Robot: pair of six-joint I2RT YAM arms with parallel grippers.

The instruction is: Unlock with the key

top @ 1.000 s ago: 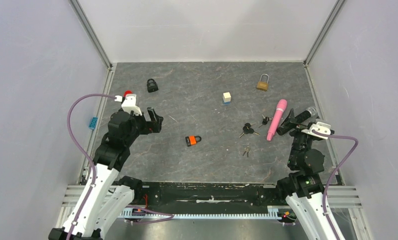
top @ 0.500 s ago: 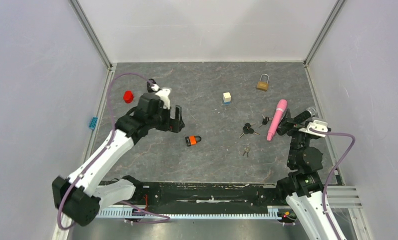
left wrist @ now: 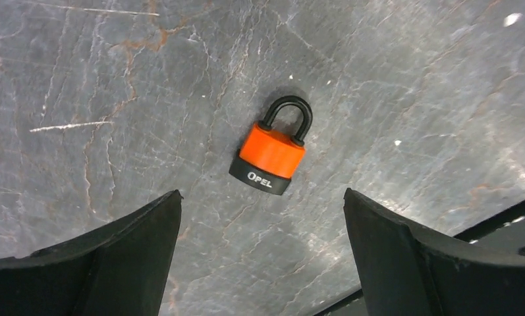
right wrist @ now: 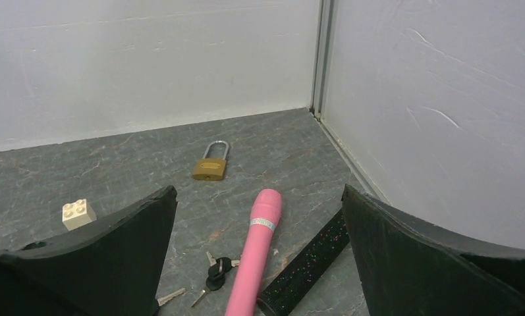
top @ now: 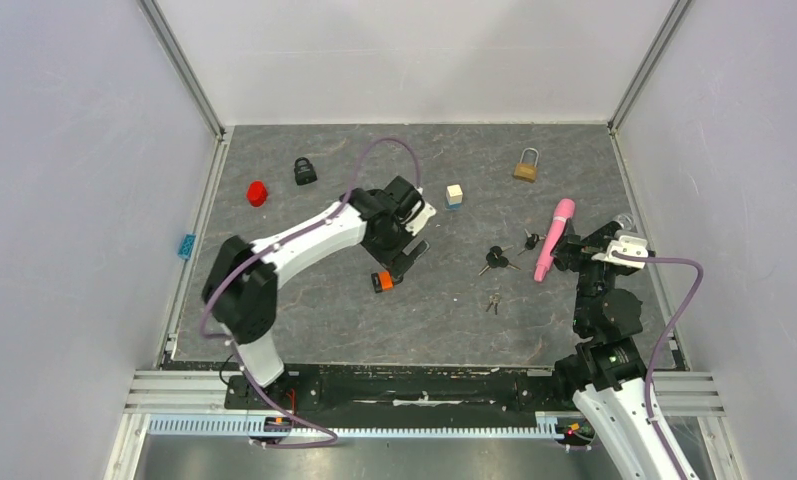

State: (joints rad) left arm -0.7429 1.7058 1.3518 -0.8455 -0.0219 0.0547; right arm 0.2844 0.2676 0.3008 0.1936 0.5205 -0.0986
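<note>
The left gripper [top: 406, 256] hangs over the middle of the grey stone-patterned table [top: 424, 330], its jaws wide apart and holding nothing. In the left wrist view the orange padlock [left wrist: 271, 155] lies flat between the 2 black fingers [left wrist: 128, 243], touching neither. It has a black shackle and a black base band printed "OPEL". From above, this padlock [top: 385, 281] sits just at the near-left side of the gripper.

The right gripper [top: 574, 243] is at the right side of the table, jaws also spread and empty. Its wrist camera looks toward the far right corner. Beside it lies a pink cylinder [top: 554, 238], and against that a black glittery tube [right wrist: 305, 260], which the arm mostly hides in the top view.

A bunch of black-headed keys [top: 496, 258] lies left of the pink cylinder, well apart from the orange padlock. A 2nd bunch [top: 530, 239] lies next to the cylinder, perhaps touching it, and small silver keys [top: 493, 300] lie nearer the arms.

A brass padlock [top: 525, 165] lies far right, a black padlock [top: 304, 171] far left, and a cream toy brick [top: 454, 195] between them.
</note>
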